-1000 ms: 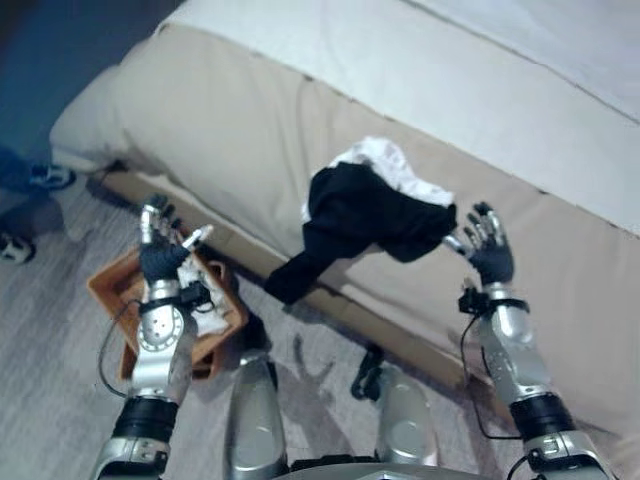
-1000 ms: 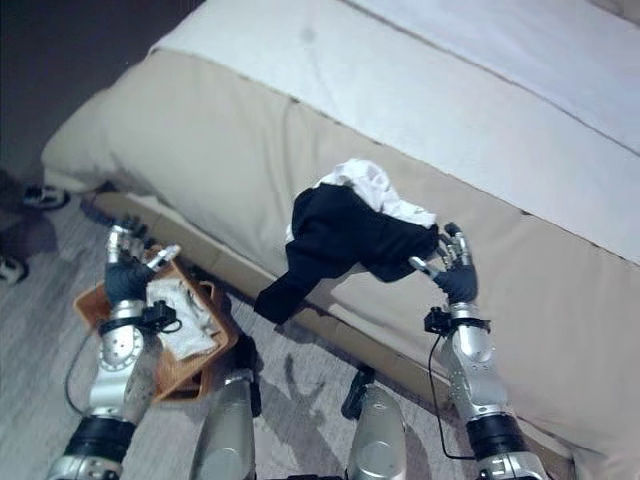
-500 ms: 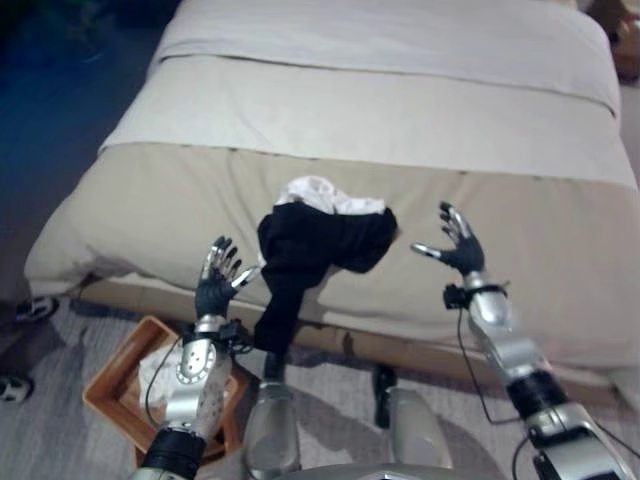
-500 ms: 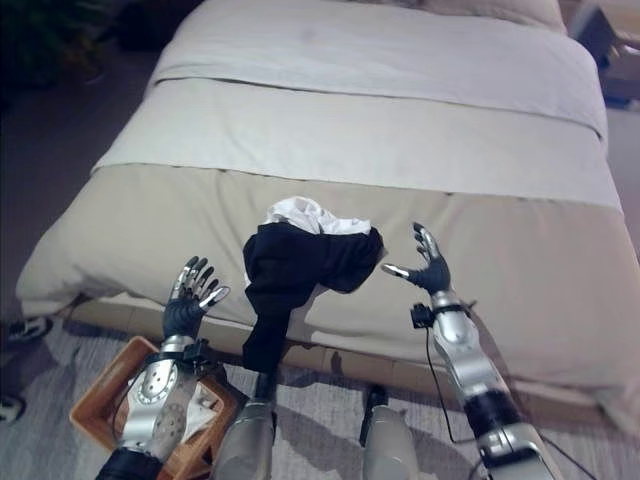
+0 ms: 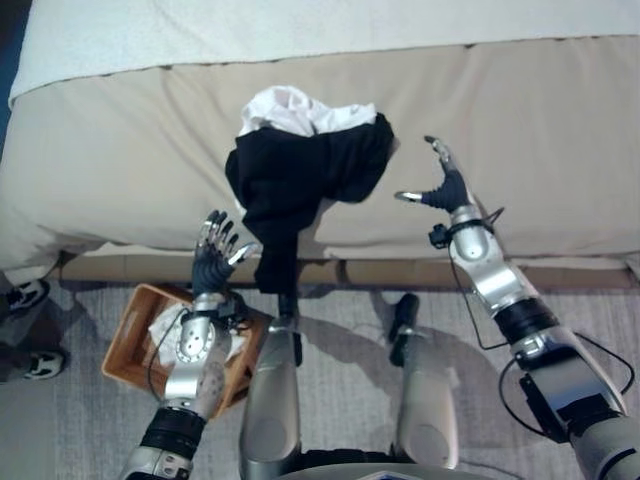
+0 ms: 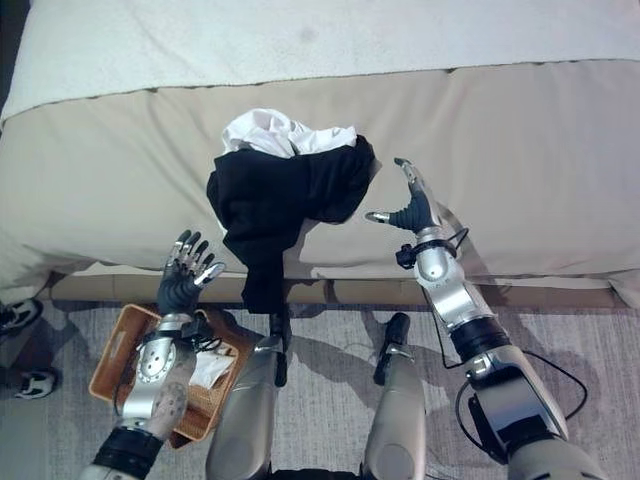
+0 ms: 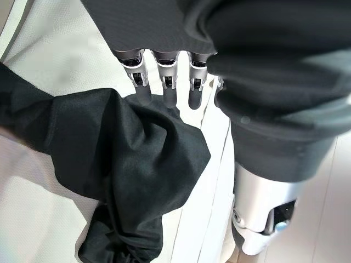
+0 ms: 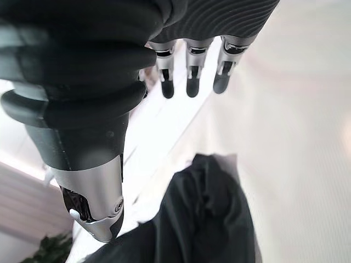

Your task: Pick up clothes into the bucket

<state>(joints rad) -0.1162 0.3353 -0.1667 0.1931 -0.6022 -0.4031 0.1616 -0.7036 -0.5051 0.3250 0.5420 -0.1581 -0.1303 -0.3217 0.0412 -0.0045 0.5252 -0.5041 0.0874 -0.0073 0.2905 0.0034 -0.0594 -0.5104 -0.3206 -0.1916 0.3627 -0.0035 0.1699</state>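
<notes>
Past the dark ribbed cover we see the left robot hand (image 7: 164, 76) with its silver, dark-tipped fingers (image 7: 166, 82) held straight in a row, and the thumb (image 7: 263, 224) standing apart toward five o'clock. Beyond the fingertips, from nine o'clock down to six o'clock, a black garment (image 7: 126, 170) lies bunched in folds on the pale bed (image 7: 49, 71). We cannot tell whether the fingertips touch the cloth or hang just short of it.
</notes>
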